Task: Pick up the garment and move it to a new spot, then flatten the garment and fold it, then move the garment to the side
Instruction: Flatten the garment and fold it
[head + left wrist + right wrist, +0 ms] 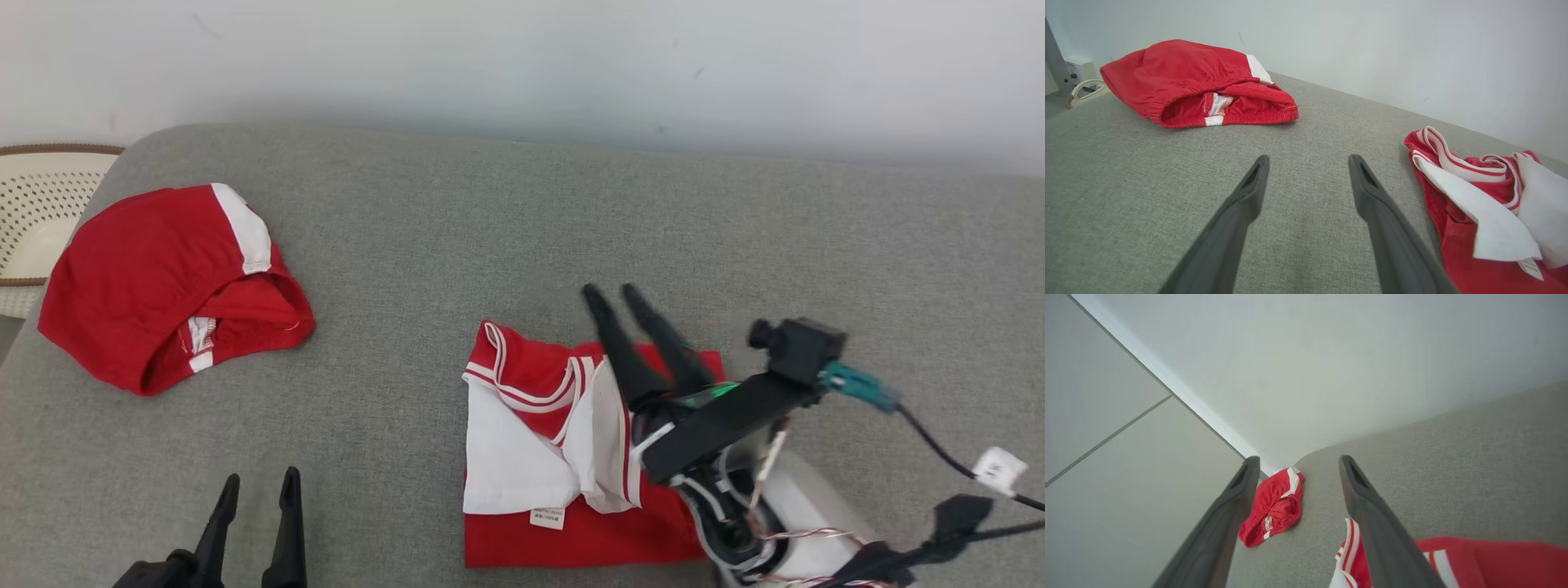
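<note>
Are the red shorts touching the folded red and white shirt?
Apart. The head view shows a wide strip of bare grey cushion between the red shorts and the folded shirt.

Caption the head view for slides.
Open right pincer over folded red-and-white fabric top on grey woven cushion; crumpled red fabric shorts lie apart.

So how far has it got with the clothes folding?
Folding looks unfinished: the red-and-white top lies in a rough folded bundle on the grey cushion. The right fingers are spread above it, holding nothing. To do: finishing the fold, then moving it aside, perhaps near the red shorts.
</note>
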Robot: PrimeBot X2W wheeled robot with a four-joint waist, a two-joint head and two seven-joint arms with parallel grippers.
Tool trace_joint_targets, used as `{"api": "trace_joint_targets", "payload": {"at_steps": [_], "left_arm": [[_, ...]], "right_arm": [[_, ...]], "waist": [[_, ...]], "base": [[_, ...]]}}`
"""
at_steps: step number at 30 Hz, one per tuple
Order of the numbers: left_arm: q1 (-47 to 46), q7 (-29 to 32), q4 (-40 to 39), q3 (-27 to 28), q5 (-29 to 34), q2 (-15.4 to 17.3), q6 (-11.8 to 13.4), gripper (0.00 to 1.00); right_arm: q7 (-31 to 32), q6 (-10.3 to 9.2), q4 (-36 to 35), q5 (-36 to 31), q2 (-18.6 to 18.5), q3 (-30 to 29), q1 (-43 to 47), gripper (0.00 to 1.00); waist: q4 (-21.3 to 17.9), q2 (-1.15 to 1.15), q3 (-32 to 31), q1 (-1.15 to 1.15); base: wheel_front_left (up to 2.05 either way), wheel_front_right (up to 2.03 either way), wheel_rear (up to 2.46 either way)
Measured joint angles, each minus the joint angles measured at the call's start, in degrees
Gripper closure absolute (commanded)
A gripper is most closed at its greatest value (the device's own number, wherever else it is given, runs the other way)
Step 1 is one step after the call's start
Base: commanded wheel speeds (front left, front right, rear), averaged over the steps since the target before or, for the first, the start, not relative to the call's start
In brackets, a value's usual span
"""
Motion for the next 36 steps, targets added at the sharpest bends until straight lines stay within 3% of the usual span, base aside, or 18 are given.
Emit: {"api": "trace_joint_targets", "payload": {"at_steps": [10,17,22,23,25,26,36], "left_arm": [[1.1,0.0,-2.9,1.8,0.6,0.0,0.5,0.0],[1.2,0.0,-3.7,2.5,0.7,0.0,0.7,0.0],[1.1,0.0,-3.7,2.4,0.7,0.0,0.5,0.0],[1.1,0.0,-3.6,2.4,0.7,0.0,0.5,0.0],[1.1,0.0,-3.6,2.3,0.7,0.0,0.5,0.0],[1.0,0.0,-3.6,2.2,0.7,0.0,0.5,0.0],[0.5,0.0,-3.5,2.2,0.7,0.0,0.5,0.0]], "right_arm": [[-3.3,0.0,3.2,-11.4,-5.5,-9.1,2.5,0.0],[-4.2,0.0,7.7,-18.8,-4.8,-12.6,3.5,0.0],[-5.1,0.0,15.3,-26.1,-4.0,-13.9,2.3,0.0],[-5.6,0.0,17.2,-26.0,-3.0,-14.3,2.1,0.27],[-5.9,0.0,19.3,-26.8,-2.9,-14.1,1.3,0.96],[-6.6,0.0,21.5,-29.2,-3.4,-13.9,0.0,1.0],[-7.9,0.0,31.3,-33.7,-1.5,-14.0,-3.6,1.0]], "waist": [[-0.3,0.0,0.1,0.0],[-0.1,0.0,0.8,0.0],[0.6,0.0,1.4,0.0],[0.9,0.0,1.4,0.0],[1.1,0.0,1.6,0.0],[1.4,0.0,1.7,0.0],[2.7,0.0,2.7,0.0]], "base": [[0.0,0.0,0.0],[0.0,0.0,0.0],[0.0,0.0,0.0],[0.0,0.0,0.0],[0.0,0.0,0.0],[0.0,0.0,0.0],[0.0,0.0,0.0]]}}
